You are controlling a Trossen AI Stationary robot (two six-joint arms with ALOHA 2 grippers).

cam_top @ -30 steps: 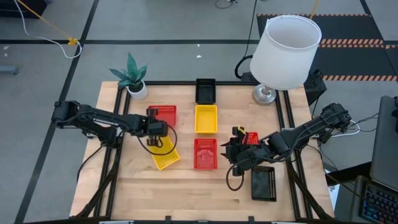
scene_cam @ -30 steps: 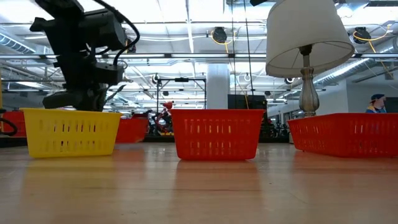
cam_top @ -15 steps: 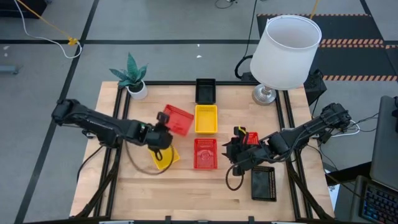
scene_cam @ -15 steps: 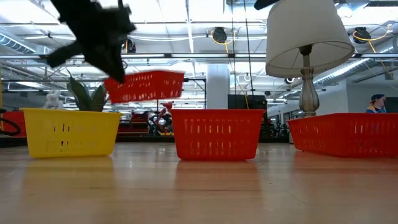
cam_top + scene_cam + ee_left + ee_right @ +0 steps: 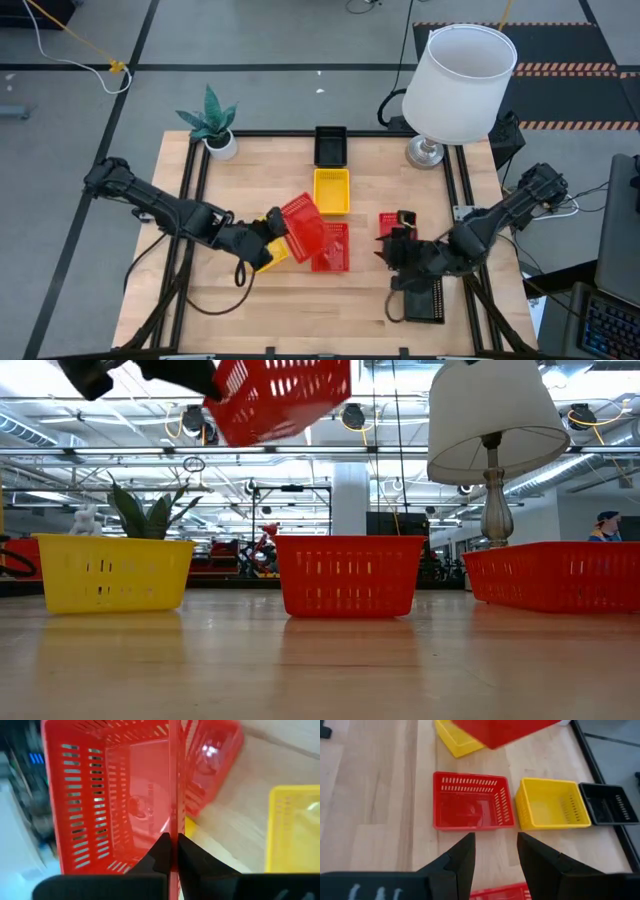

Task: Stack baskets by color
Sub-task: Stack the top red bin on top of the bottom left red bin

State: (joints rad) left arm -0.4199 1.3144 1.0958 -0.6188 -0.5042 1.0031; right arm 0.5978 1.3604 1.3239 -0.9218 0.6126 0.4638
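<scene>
My left gripper [image 5: 272, 228] is shut on a red basket [image 5: 303, 225], which hangs tilted high above the table [image 5: 280, 395]. Beneath it, a yellow basket [image 5: 270, 256] and a second red basket [image 5: 333, 250] rest on their bases. A yellow basket [image 5: 331, 190] and a black basket [image 5: 330, 145] stand behind them in a row toward the far edge. My right gripper [image 5: 392, 248] hovers open [image 5: 495, 850] between a third red basket [image 5: 390, 222] and a black basket [image 5: 425, 297], with nothing between its fingers. My left gripper pinches one side wall of the red basket at its rim [image 5: 174, 827], with one finger [image 5: 160, 854] inside the basket and the other [image 5: 192, 857] outside. It reaches in from the table's left, slanting down. The basket is lifted clear and tipped, its open side turned partly toward the gripper.
A white lamp [image 5: 458, 80] stands at the far right corner and a small potted plant [image 5: 212, 125] at the far left corner. Bare wood lies along the near edge [image 5: 300, 310]. Black frame rails [image 5: 190, 170] run along both sides of the table.
My left gripper has picked the red basket up from the table's left side and carried it up, toward the right and the near edge, rolling as it went; the basket now hangs tipped over the yellow and red baskets. My right gripper has shifted a little toward the right edge.
</scene>
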